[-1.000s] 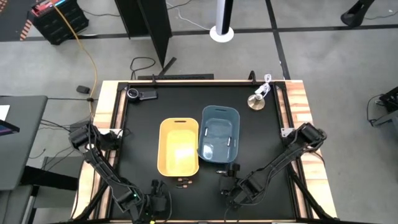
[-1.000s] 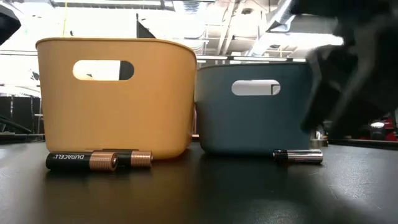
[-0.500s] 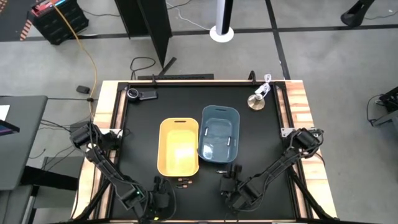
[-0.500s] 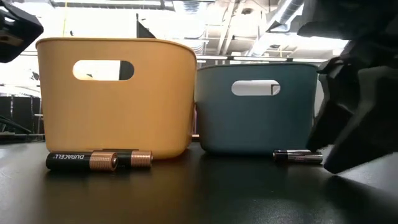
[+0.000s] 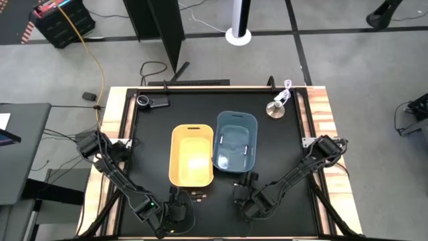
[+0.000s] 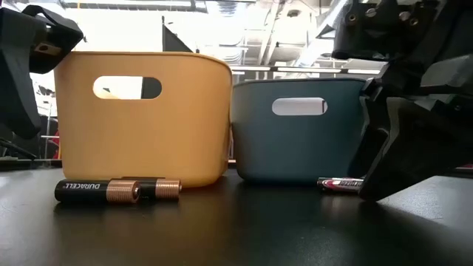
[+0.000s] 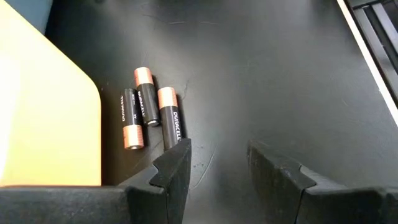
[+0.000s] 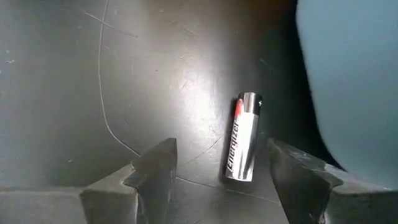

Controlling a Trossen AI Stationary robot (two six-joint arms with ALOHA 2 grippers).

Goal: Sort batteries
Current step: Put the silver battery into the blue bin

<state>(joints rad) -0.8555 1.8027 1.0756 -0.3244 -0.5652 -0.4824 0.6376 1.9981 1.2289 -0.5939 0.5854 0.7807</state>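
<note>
Three dark copper-tipped batteries (image 7: 145,111) lie side by side on the black table, next to the yellow bin (image 5: 192,156). In the low view they show in front of it (image 6: 118,191). My left gripper (image 7: 217,165) is open and hovers low at their near side (image 5: 175,201). A silvery battery (image 8: 242,144) lies flat beside the blue bin (image 5: 235,142) and also shows in the low view (image 6: 340,184). My right gripper (image 8: 221,163) is open, one finger on either side of this battery, apart from it. My left gripper has one fingertip (image 7: 177,155) at the end of the nearest dark battery (image 7: 171,121). I cannot tell whether it touches. My right gripper touches nothing.
The two bins stand side by side at the table's middle; the blue bin's wall (image 8: 348,74) is close to my right gripper's outer finger. A black gadget (image 5: 152,102) and a metal disc with a white cord (image 5: 275,108) lie at the far edge. Bare table lies left and right.
My left gripper has come down and moved right, toward the dark batteries. My right gripper has moved toward the silvery battery and lowered around it. In the low view both bins have slid a little toward the far edge, and the silvery battery has shifted and turned slightly.
</note>
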